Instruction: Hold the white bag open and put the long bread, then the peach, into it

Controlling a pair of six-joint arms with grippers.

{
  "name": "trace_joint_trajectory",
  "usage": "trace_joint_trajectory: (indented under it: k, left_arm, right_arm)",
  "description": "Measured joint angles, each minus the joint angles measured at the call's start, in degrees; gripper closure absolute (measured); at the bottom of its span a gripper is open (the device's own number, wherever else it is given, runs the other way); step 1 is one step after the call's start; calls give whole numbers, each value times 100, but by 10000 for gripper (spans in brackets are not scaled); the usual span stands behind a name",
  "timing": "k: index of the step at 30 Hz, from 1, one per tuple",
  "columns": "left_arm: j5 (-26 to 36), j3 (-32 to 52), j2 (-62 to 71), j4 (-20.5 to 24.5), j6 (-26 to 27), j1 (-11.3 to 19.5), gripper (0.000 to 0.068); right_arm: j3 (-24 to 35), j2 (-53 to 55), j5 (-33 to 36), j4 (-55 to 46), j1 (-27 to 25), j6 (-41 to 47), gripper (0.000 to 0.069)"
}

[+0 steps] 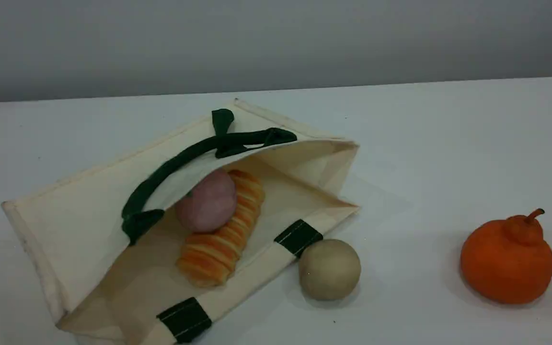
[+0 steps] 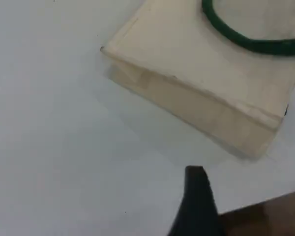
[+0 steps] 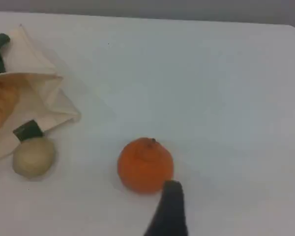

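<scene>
Starting at the near edge, you see the white table [image 1: 448,143], matte and evenly lit, with soft shadows under each thing. The white bag [image 1: 65,225] lies on its side at the left, its mouth gaping toward you. Its lower lip carries two green patches [image 1: 185,318], and its nearest corner is cut off by the bottom of the scene view. A beige ball [image 1: 329,269] sits just outside that lip, beside the farther patch. An orange fruit [image 1: 506,261] with a stem stands well apart to the right.

Inside the bag, the long bread [image 1: 221,239] lies on the lower panel. The peach [image 1: 206,201] rests against its far end, partly tucked under the upper flap, so you cannot make out all of its left side. The dark green handle [image 1: 170,167] curves across that flap. Beyond the bag the table runs bare to a plain grey wall [image 1: 276,43].

You get only one dark fingertip of each pincer. The left gripper [image 2: 195,179] hangs over bare table near the bag's closed bottom, and the right gripper [image 3: 171,194] hangs high and well clear of the orange fruit. Both stand wide with nothing between the jaws. In the left wrist view a brown strip [image 2: 265,221] fills the lower right corner, too blurred to identify.
</scene>
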Motion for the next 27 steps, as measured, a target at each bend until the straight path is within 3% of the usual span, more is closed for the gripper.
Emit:
trace_joint_trajectory:
  k: [14,23,27]
  left_arm:
    - [12,-5,0,-15,0,50,210]
    - [17,-5,-364,-39,0,1194,210]
    - [17,-5,-776,-26,0,1378,210]
  right_arm:
    - [0,0,5,6,-65,0,101]
    - [0,-27,1,11,-1261,0,101]
    - [0,-272,6,11,-1449,-30,101]
